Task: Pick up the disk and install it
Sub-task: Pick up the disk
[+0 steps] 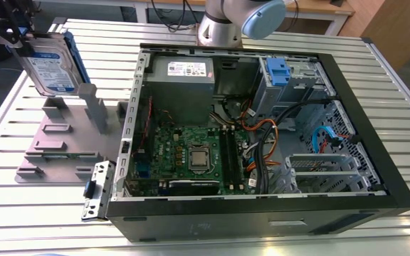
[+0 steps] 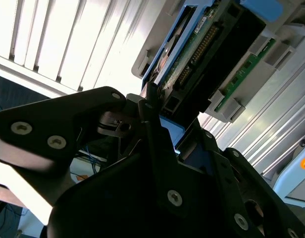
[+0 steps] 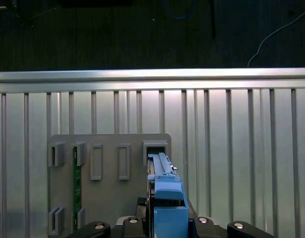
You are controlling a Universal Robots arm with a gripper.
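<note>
The disk [image 1: 50, 68], a labelled hard drive in blue rails, hangs upright at the exterior view's far left, clamped at its upper edge by the end effector [image 1: 16, 37], whose fingers are closed tight on it. Below it lies a grey holder plate [image 1: 62, 154] with upright posts. To that plate's right in the exterior view, an open computer case [image 1: 376, 133] rests on the slatted metal surface [image 1: 404, 101], its motherboard [image 1: 190, 154] exposed. In the first wrist view, the disk [image 3: 165, 198] shows edge-on over a slot in the plate [image 3: 110, 198].
</note>
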